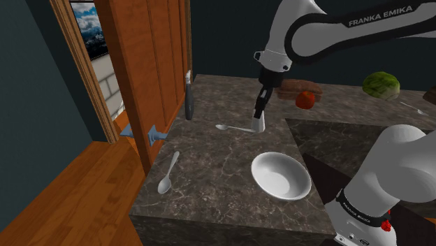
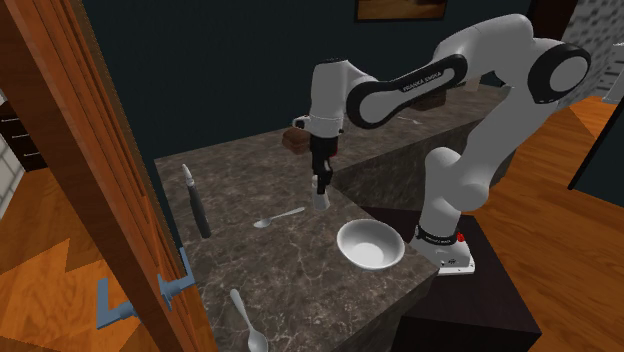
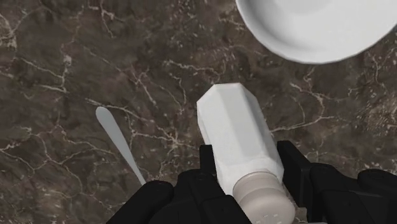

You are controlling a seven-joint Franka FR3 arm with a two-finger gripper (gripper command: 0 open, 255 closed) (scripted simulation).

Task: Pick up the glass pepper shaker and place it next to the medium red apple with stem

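Observation:
The pepper shaker [image 3: 236, 137] is a white faceted body with a greyish cap. The black fingers [image 3: 207, 163] of my gripper [image 3: 248, 170] clasp it just below the cap. In the shoulder view my gripper [image 1: 260, 110] holds the shaker [image 1: 258, 125] upright, at or just above the dark marble counter [image 1: 209, 164]. The red apple [image 1: 304, 100] sits farther back, to that view's right of the shaker. In the second exterior view my gripper [image 2: 321, 178] points straight down with the shaker [image 2: 321, 198] under it.
A white bowl [image 1: 280, 175] stands near the counter's front, and a spoon [image 1: 230, 127] lies beside the shaker. Another spoon [image 1: 168, 173] lies at the front left, and a dark-handled knife [image 1: 189, 94] by the wooden door [image 1: 150, 63]. A brown loaf [image 1: 299, 87] and a green lettuce [image 1: 381, 85] lie near the apple.

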